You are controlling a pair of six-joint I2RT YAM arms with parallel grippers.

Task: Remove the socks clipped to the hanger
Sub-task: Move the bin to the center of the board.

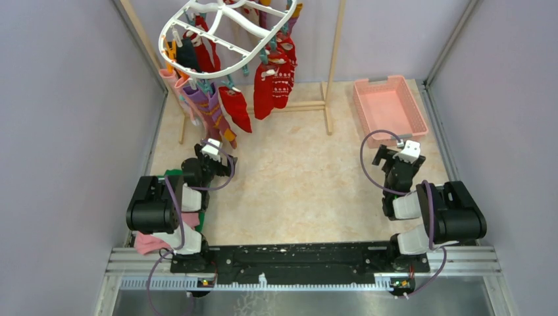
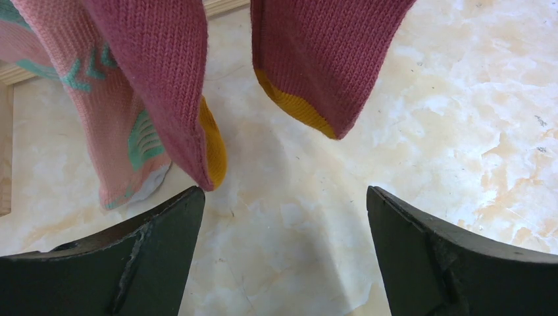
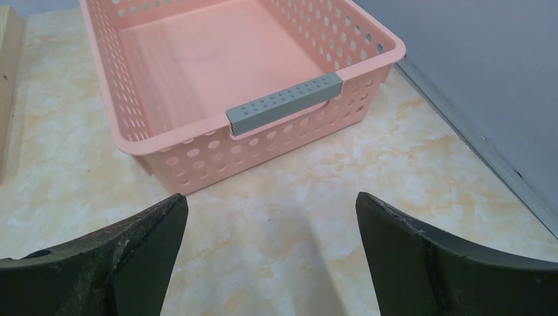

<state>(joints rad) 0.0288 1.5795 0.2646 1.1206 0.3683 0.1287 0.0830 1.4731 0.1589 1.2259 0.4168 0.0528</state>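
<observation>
**Top external view.** Locating the hanger [image 1: 227,29] at the upper left of the frame, with the socks [image 1: 273,82] clipped beneath it, toes down, long axes running roughly vertical toward the bench [image 1: 296,178]. Finding the left hand [image 1: 222,158] just below the lowest toes, left of centre, and the right hand [image 1: 389,153] well apart at right, near the pink basket [image 1: 360,108]. Judging the step as the approach to a first sock, with nothing detached yet.

**Left wrist view.** Reading the left hand [image 2: 283,197] as spread apart and holding nothing. Noting two maroon socks [image 2: 164,79] with yellow toes at the upper frame, toes pointing down toward the fingers, and a pink patterned sock [image 2: 99,112] at left. Judging the next move as:
- rising to bring one toe between the fingers
- closing on it
- pulling down along the sock's length to slip the clip

**Right wrist view.** Reading the right hand [image 3: 271,201] as spread apart and empty, facing the pink basket [image 3: 197,155] at upper centre. Finding no sock in this view.
</observation>
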